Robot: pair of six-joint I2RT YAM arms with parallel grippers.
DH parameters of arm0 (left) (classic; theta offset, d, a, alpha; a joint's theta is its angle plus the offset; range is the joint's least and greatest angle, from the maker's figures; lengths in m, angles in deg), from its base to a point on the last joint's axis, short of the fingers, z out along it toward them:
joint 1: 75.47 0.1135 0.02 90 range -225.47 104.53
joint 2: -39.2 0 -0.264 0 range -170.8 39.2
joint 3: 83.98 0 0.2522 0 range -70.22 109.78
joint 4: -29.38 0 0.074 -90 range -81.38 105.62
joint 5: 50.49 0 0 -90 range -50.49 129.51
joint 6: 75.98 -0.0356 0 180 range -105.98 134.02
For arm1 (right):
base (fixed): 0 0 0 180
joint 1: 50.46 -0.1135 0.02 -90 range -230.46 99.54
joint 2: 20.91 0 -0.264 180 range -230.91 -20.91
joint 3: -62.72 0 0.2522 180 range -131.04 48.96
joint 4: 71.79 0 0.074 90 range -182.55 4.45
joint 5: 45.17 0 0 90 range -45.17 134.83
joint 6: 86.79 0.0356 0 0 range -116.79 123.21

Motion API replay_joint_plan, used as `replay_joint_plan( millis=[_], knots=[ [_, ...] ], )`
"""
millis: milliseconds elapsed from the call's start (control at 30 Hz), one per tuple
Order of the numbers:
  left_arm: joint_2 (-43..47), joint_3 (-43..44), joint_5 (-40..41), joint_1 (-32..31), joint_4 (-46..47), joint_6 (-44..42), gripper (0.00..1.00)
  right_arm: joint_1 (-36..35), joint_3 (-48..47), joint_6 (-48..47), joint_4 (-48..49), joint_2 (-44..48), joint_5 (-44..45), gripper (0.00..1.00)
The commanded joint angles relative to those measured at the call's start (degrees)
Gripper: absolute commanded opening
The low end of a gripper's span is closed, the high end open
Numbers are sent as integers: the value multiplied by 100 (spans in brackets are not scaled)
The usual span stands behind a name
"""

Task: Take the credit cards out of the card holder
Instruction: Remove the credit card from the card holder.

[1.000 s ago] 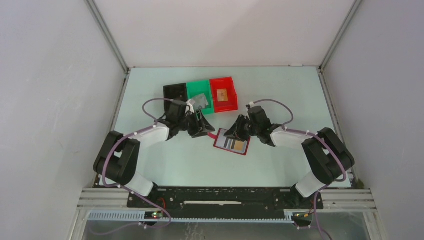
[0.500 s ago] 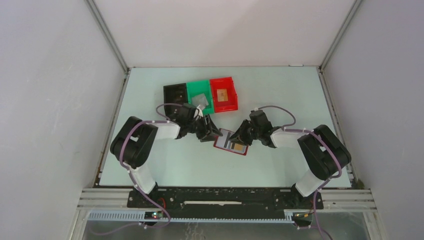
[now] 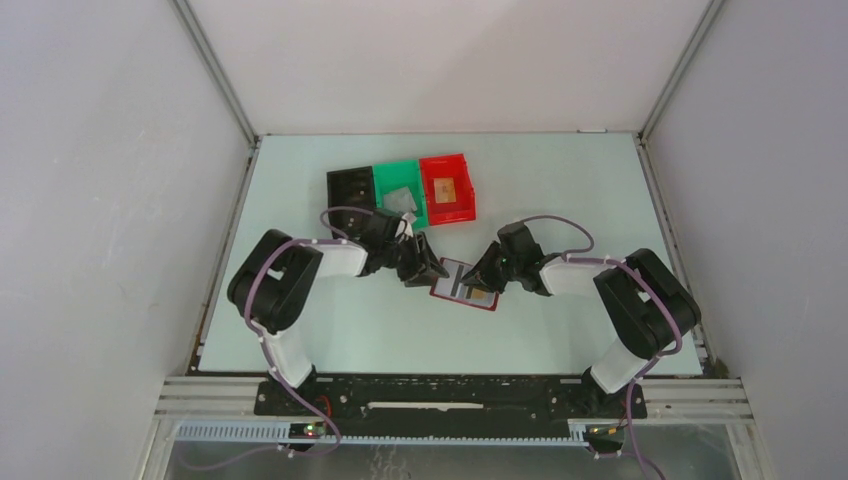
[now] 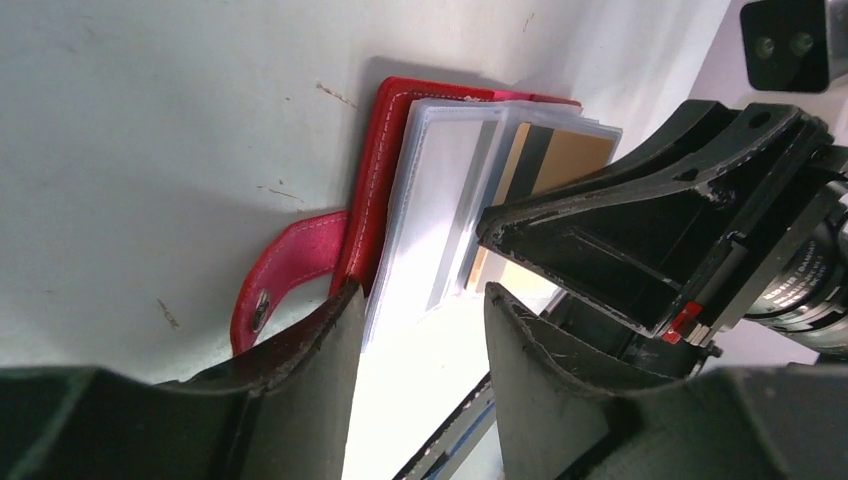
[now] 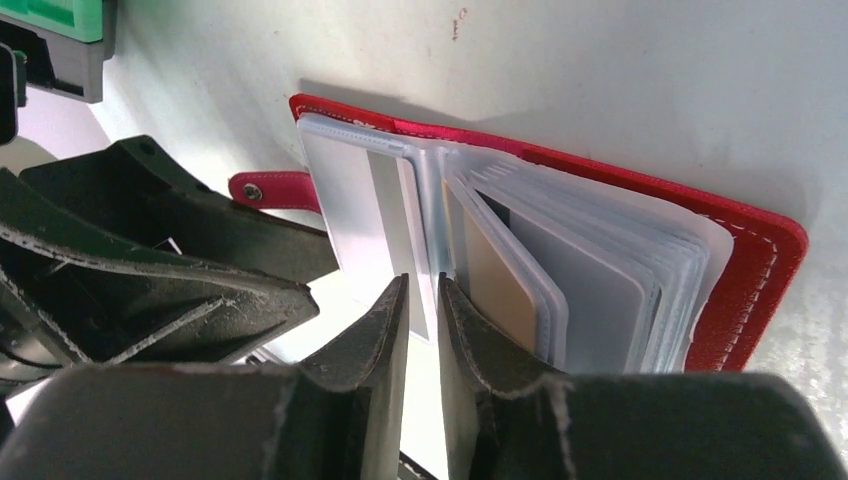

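The dark-red card holder (image 3: 466,287) lies open on the table, its clear sleeves fanned and its strap tab (image 4: 290,268) pointing toward my left gripper. A grey credit card with a dark stripe (image 5: 365,215) sits in the leftmost sleeve, a tan one (image 5: 495,280) and a pale blue one (image 5: 600,295) in sleeves further right. My left gripper (image 4: 420,300) stands open at the holder's tab side, one finger touching the red edge. My right gripper (image 5: 422,295) faces it from the other side. Its jaws are open by only a narrow gap, astride the edge of the striped card's sleeve.
Three small bins stand in a row behind the holder: black (image 3: 338,180), green (image 3: 384,175) and red (image 3: 443,162). A grey flat piece lies in the green bin and a tan one in the red bin. The two grippers nearly touch over the holder.
Both grippers have come down and closed in on the holder from either side. The right jaws have narrowed around the sleeve edge. The holder has shifted slightly.
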Motion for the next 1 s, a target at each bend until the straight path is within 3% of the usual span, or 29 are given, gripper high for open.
replay_joint_plan(
  millis=[0,200,533,833,967],
  knots=[
    [223,227,470,-169,-551,-432,54,3,-66,23,-580,-144,510,25],
    [769,349,622,-240,-617,-584,55,32,-92,39,-670,-141,668,25],
    [19,372,-168,-330,704,63,56,73,-125,128,-670,-297,729,26],
    [-489,415,28,-339,287,-13,55,82,-41,190,-294,-439,424,26],
    [-503,389,117,-339,167,-55,55,82,190,339,207,-349,269,21]
  ],
)
